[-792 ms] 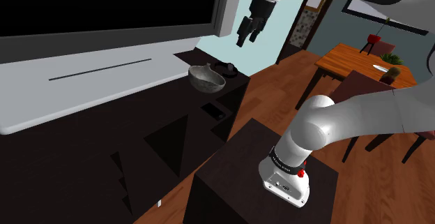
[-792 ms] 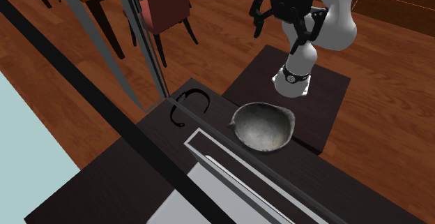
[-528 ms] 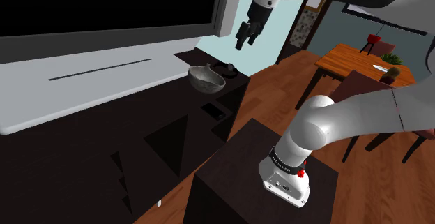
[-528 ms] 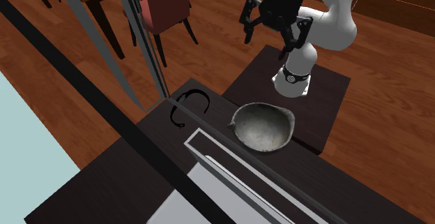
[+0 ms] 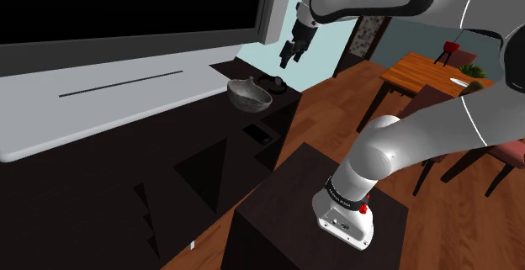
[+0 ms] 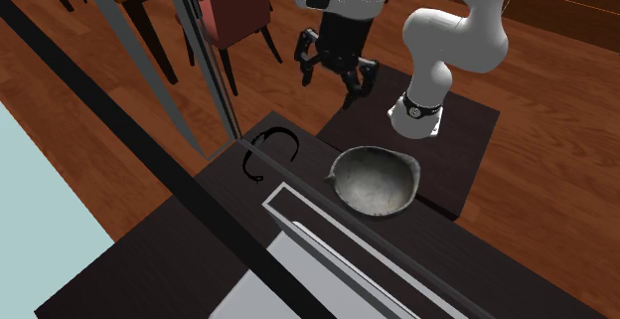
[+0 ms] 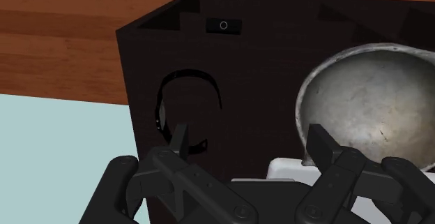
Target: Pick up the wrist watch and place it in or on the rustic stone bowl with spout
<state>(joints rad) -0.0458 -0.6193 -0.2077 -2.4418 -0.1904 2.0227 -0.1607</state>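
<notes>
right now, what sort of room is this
Probably a living-dining room in a house: a big flat screen on a dark cabinet, a wooden table with chairs, and a wood floor.

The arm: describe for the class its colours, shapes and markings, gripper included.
The arm has rounded white links with dark joints, a black band and a small red mark near its base, and light lettering on an upper link. The gripper is all black, with two angular fingers.

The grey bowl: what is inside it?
Nothing: the bowl is empty in the second exterior view. The watch lies beside it on the dark cabinet top. Its underside is hidden.
</notes>
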